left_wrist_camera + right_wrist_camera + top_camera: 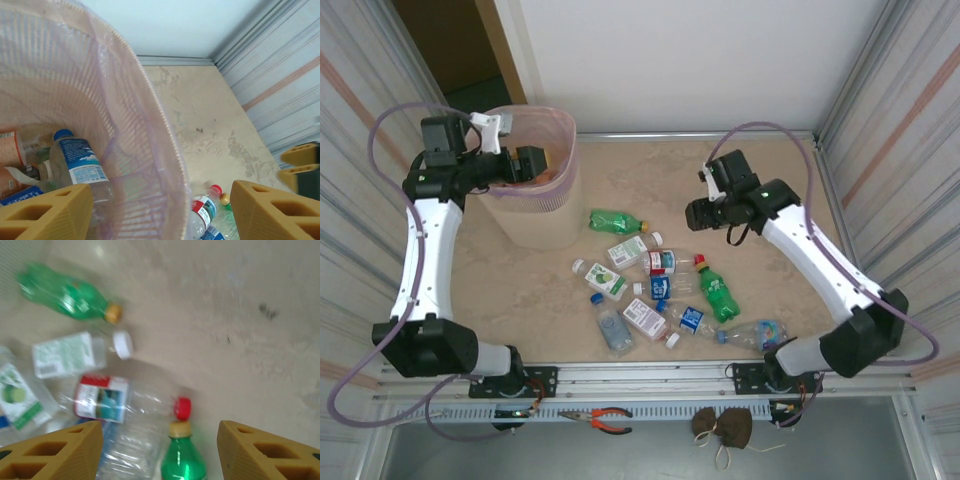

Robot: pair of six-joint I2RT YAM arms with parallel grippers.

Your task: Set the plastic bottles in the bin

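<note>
Left gripper (532, 165) hangs over the bin (535, 228), just inside the rim of its pink liner (150, 115), fingers spread wide with nothing between them. Down in the bin lies a blue-capped clear bottle (80, 167), an orange-labelled bottle (7, 150) close beside it. The other bottles lie loose on the table (770, 170) to the right of the bin: a green bottle (617, 221) nearest its wall, a scattered cluster farther out. Right gripper (705, 212) is well to the right of the bin, above the table, jaws parted, holding nothing. Beneath it lie a red-capped clear bottle (130, 405) and a yellow-capped green bottle (182, 460), caps nearly touching.
</note>
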